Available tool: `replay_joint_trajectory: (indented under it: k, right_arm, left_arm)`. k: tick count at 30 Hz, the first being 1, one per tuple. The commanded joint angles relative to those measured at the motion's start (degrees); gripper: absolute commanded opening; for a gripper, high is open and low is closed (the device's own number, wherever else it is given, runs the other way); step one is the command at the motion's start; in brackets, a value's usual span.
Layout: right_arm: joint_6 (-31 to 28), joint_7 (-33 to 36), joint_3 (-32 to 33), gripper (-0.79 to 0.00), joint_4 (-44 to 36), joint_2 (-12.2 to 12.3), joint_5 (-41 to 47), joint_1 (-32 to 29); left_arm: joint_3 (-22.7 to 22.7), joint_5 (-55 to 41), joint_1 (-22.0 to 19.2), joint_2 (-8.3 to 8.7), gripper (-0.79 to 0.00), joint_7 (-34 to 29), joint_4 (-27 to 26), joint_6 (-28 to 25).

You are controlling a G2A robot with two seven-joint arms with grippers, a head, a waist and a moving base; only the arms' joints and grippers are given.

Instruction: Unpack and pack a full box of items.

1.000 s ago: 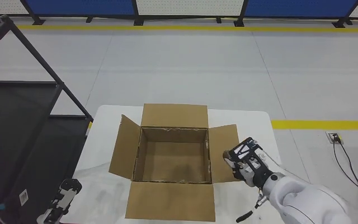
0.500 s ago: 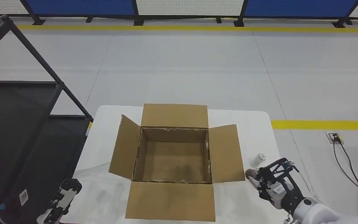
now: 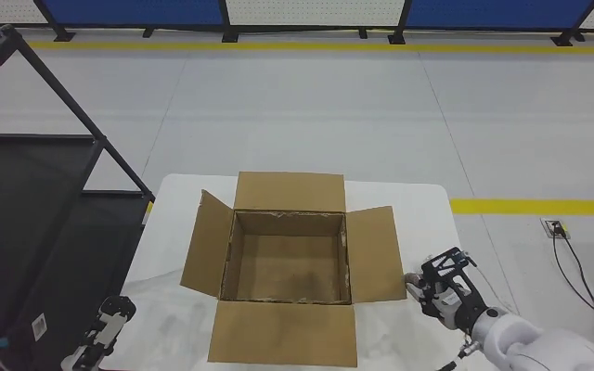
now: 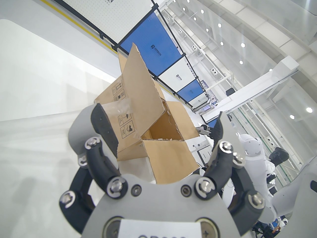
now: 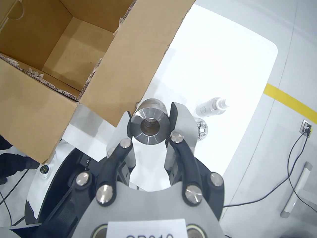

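Note:
An open cardboard box [image 3: 288, 215] stands in the middle of the white table [image 3: 408, 199], all flaps folded out and its inside bare [image 5: 49, 8]. My right gripper [image 3: 434, 271] hangs just past the box's right flap, shut on a short steel cylinder [image 5: 150, 125] with a hole through its middle, held between both pads [image 5: 173, 115]. Off the table's front left corner, my left gripper [image 3: 109, 320] is open with nothing in it [image 4: 158, 117]; it faces the box [image 4: 138, 95] from a distance.
A small white bottle [image 5: 210, 106] lies on the table beside the right gripper, with a round flanged metal part [image 5: 201, 127] next to it. A black rack [image 3: 56, 213] stands left of the table. A cable runs over the floor at the right [image 5: 292, 164].
The right gripper left its place over the box's right flap, swung out toward the table's front right, then came back a little toward the flap. The left arm stayed still.

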Motion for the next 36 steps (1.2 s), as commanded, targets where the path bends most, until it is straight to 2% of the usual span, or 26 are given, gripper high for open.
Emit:
replay_joint_trajectory:
  k: [1,12,27,36]
  right_arm:
    - [0.50,1.25,-1.29,-0.785,0.70,0.14,-0.69,1.74]
    - [5.56,7.91,-8.90,-0.785,3.72,0.54,-5.65,9.37]
    - [3.68,10.02,-15.06,-0.785,7.29,0.94,-2.50,14.40]
    - [7.03,10.47,-11.20,-0.785,7.57,1.66,-2.92,12.52]
  left_arm:
    - [0.00,0.00,0.00,0.00,0.000,0.00,0.00,0.00]
    - [0.00,0.00,0.00,0.00,0.000,0.00,0.00,0.00]
    - [0.00,0.00,0.00,0.00,0.000,0.00,0.00,0.00]
    - [0.00,0.00,0.00,0.00,0.000,0.00,0.00,0.00]
